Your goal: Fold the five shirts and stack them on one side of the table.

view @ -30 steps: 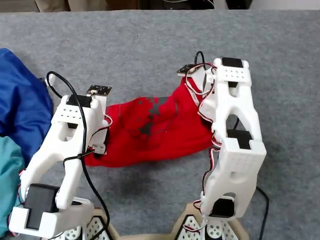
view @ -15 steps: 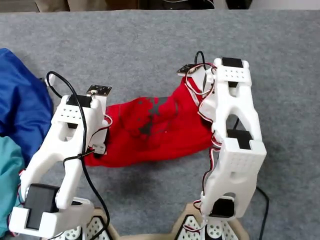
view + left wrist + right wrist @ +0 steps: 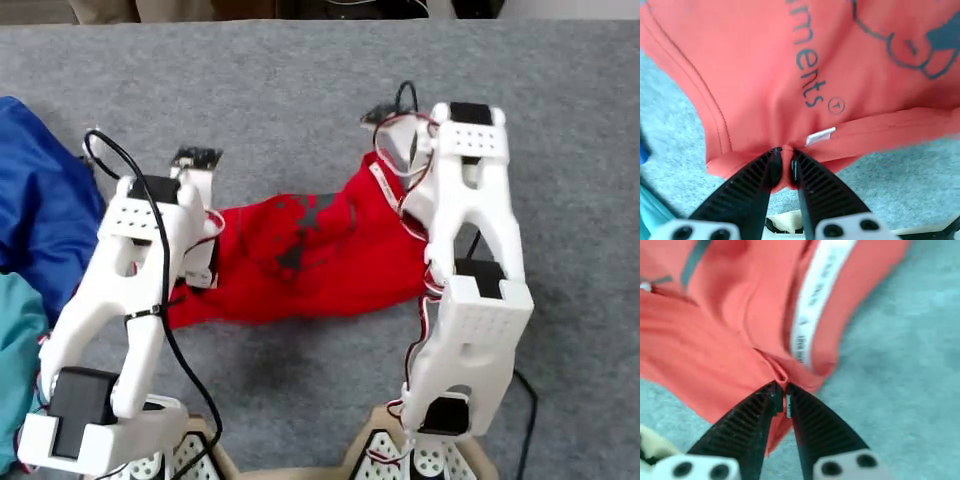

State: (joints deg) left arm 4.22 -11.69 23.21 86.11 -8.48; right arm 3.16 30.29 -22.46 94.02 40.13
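Note:
A red shirt (image 3: 300, 260) with a dark print lies stretched across the grey table between the two arms. My left gripper (image 3: 784, 165) is shut on the red shirt (image 3: 790, 75), pinching a fold of its edge beside a small white tag. My right gripper (image 3: 781, 392) is shut on the red shirt (image 3: 730, 330) too, gripping fabric next to the white neck label (image 3: 815, 300). In the high view the left arm (image 3: 140, 250) holds the shirt's left end and the right arm (image 3: 465, 200) holds its right, upper end.
A blue shirt (image 3: 40, 200) and a teal shirt (image 3: 15, 340) lie piled at the table's left edge. Grey felt (image 3: 250, 90) spreads open behind the arms and to the right. Both arm bases stand at the front edge.
Both arms have shifted toward the far side of the table with the red shirt in their grip. The shirt still lies stretched between them.

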